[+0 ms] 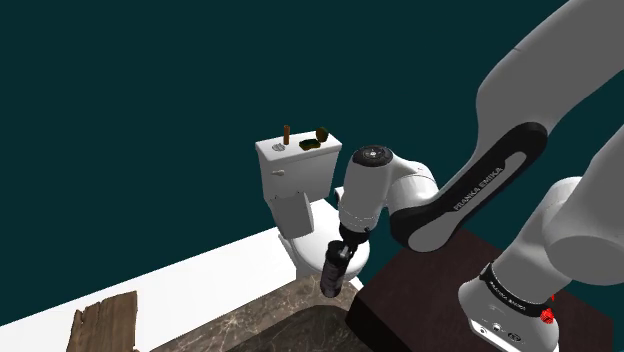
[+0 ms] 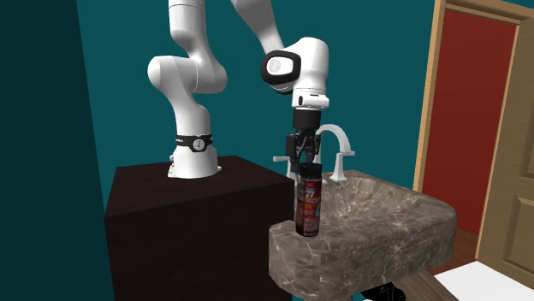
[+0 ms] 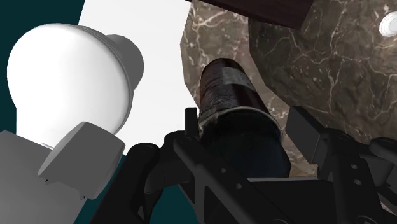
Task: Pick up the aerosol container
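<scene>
The spray can (image 2: 308,203) is dark with a red label. It stands straight up at the corner of the sink (image 2: 385,222) that is closest to the stand (image 2: 197,222). The black gripper (image 2: 305,161) comes down from 12 o'clock and sits around the very top of the can. I cannot tell if it is squeezing the can or is just loose around it. I also cannot tell if the can's bottom rests on the sink's rim or hangs just over it. The sink is a big brown stone bowl with pale veins, and in the wrist view a small white drain (image 3: 388,24) shows inside the bowl. In the second exterior view the white tap (image 2: 335,141) is at 1 o'clock from the can. The dark brown stand is at 9 o'clock, just beside the sink. A wooden door frame (image 2: 430,94) is at 3 o'clock with red inside it. In the shoulder view the white toilet (image 1: 320,235) is at 12 o'clock from the can, on the white floor (image 1: 200,275). Its tank (image 1: 295,170) has a flat lid with little things on top. There is a brown stick (image 1: 287,133) standing up, a dark round thing (image 1: 322,133), and a yellow-green thing (image 1: 311,146) between them. A rough wooden board (image 1: 100,322) is at 9 o'clock from the can, well apart. The wall (image 1: 150,100) behind is dark teal.
</scene>
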`<state>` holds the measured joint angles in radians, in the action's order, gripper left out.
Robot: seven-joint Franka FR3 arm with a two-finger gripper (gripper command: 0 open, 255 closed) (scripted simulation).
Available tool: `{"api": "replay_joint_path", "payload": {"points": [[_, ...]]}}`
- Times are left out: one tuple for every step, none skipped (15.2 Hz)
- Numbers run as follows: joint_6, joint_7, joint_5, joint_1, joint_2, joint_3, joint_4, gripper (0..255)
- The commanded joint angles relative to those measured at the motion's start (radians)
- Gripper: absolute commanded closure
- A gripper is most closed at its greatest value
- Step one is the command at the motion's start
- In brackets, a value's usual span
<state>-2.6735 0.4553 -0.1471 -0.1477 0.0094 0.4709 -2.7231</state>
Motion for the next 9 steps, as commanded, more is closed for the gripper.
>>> {"api": "replay_joint_path", "payload": {"points": [[-0.001, 0.001, -0.002, 0.0, 0.004, 0.0, -0.001, 255], [-0.002, 0.003, -0.003, 0.0, 0.005, 0.0, -0.001, 255], [-0.001, 0.003, -0.003, 0.0, 0.005, 0.0, -0.001, 255], [0.0, 0.003, -0.004, 0.0, 0.006, -0.001, 0.001, 255], [0.0, 0.002, -0.003, 0.0, 0.005, 0.0, 0.001, 255], [0.002, 0.0, 0.0, 0.0, 0.003, 0.0, 0.001, 255], [-0.002, 0.001, -0.002, 0.0, 0.004, 0.0, -0.003, 255], [0.013, -0.017, 0.022, -0.002, -0.016, 0.003, -0.004, 255], [0.029, -0.034, 0.045, -0.004, -0.035, 0.005, -0.004, 255]]}}
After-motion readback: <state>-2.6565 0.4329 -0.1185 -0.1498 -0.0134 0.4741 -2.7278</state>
